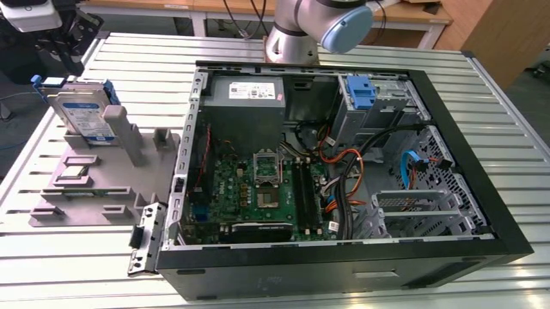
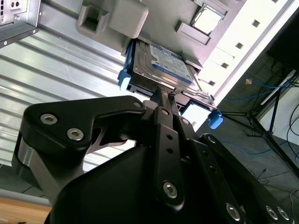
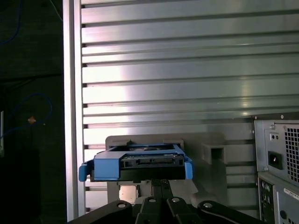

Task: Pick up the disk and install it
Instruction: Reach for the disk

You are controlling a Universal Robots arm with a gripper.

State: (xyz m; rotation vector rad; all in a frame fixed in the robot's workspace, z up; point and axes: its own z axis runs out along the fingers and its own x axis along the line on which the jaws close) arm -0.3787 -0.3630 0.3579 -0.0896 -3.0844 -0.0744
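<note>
The disk [image 1: 82, 112], silver with a white-and-blue label and blue side rails, stands tilted in a grey holder [image 1: 103, 174] on the exterior view's left. My gripper [image 1: 62, 72] stands still just above its upper end. In both wrist views the two fingers are drawn close together. Their tips [image 2: 161, 92] are just short of the end edge of the disk [image 2: 161, 63]. In the first wrist view my gripper [image 3: 161, 181] sits just under the blue-framed end of the disk [image 3: 138, 163]. The disk still sits in the holder.
An open computer case [image 1: 344, 257] lies on the slatted metal table [image 1: 481, 77], with a motherboard, cables, a grey power supply [image 1: 249, 93] and a blue bracket [image 1: 362, 90] in a drive bay. The arm's base [image 1: 292, 38] stands behind the case. The table edge runs close beside the holder.
</note>
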